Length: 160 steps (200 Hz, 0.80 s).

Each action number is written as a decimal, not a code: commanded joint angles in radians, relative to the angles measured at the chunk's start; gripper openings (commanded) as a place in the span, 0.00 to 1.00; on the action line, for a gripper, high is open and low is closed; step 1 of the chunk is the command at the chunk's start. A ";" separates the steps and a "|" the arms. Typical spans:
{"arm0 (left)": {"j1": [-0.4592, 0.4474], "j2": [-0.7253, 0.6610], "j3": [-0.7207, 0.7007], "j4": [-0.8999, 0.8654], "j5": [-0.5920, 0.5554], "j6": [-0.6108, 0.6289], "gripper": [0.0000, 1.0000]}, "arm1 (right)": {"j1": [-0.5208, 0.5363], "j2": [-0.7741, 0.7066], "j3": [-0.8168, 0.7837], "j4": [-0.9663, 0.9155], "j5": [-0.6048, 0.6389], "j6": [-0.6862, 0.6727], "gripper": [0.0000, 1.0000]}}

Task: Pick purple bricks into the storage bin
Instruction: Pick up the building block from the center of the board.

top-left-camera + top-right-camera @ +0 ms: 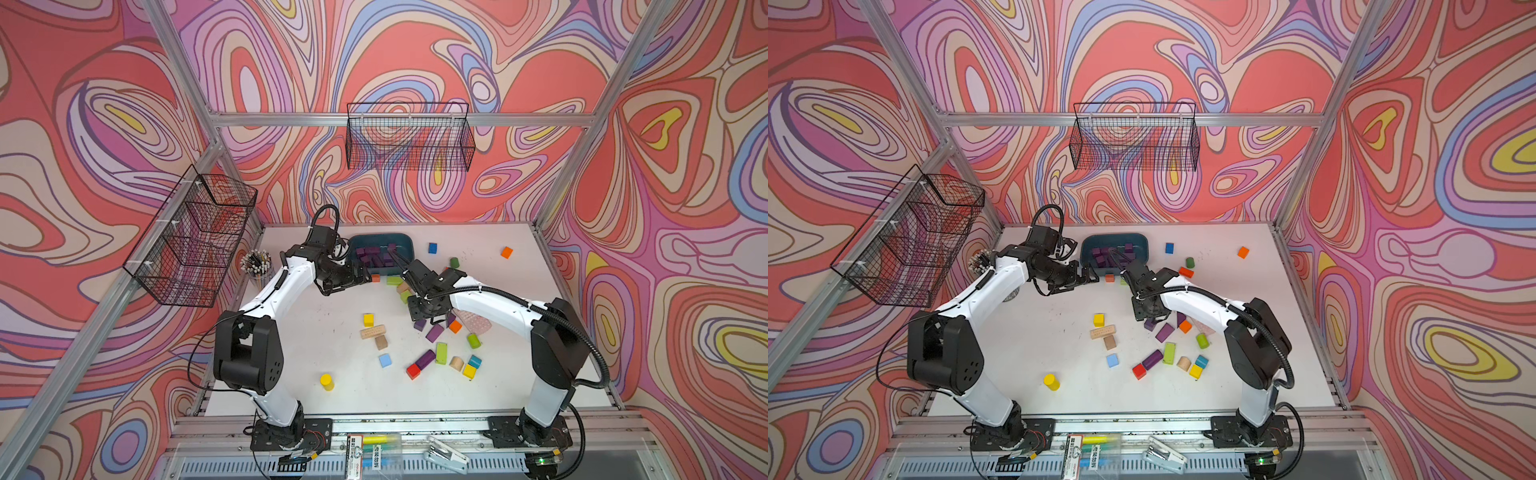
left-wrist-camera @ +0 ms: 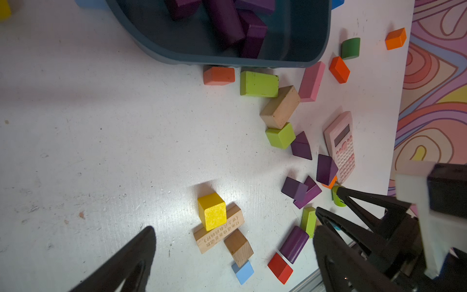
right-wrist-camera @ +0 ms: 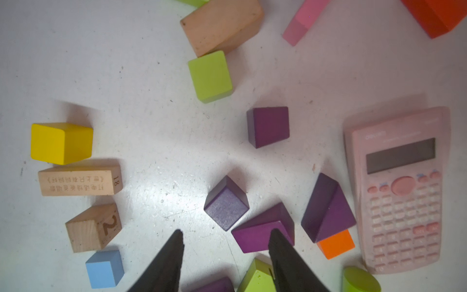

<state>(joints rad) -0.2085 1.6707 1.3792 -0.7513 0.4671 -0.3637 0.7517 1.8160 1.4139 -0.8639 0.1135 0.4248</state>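
The dark teal storage bin [image 1: 380,240] [image 2: 298,38] stands at the back of the table and holds several purple bricks [image 1: 372,254] [image 2: 227,22]. More purple bricks lie loose right of centre: a rounded bar [image 1: 425,360], a cube [image 3: 226,203] and three wedges [image 3: 327,209] [image 3: 267,126]. My right gripper [image 3: 226,231] [image 1: 423,319] hangs open just above the cube and a wedge, nothing between its fingers. My left gripper [image 2: 232,227] [image 1: 365,277] stands wide open and empty beside the bin's front.
A pink calculator [image 3: 401,187] lies right of the loose purple bricks. Green, orange, yellow, blue, red and plain wooden blocks are scattered about, among them a yellow cylinder [image 1: 327,381]. A pen cup [image 1: 255,264] stands at the left edge. Wire baskets [image 1: 191,237] [image 1: 409,137] hang on the walls.
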 commanded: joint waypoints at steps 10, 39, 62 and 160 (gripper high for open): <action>0.006 -0.016 -0.003 0.003 -0.001 0.003 1.00 | 0.003 0.035 0.035 -0.038 -0.076 -0.193 0.59; 0.005 -0.014 -0.002 0.001 -0.005 0.005 1.00 | 0.002 0.062 0.039 -0.070 -0.077 -0.293 0.60; 0.005 -0.011 -0.003 0.004 -0.003 0.003 1.00 | 0.003 0.091 0.046 -0.097 -0.066 -0.368 0.60; 0.006 0.001 -0.003 0.006 -0.003 0.002 1.00 | 0.002 0.122 0.029 -0.058 -0.015 -0.576 0.60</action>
<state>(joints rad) -0.2085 1.6707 1.3788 -0.7509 0.4671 -0.3637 0.7517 1.9129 1.4384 -0.9237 0.0818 -0.0696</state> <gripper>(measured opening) 0.998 0.604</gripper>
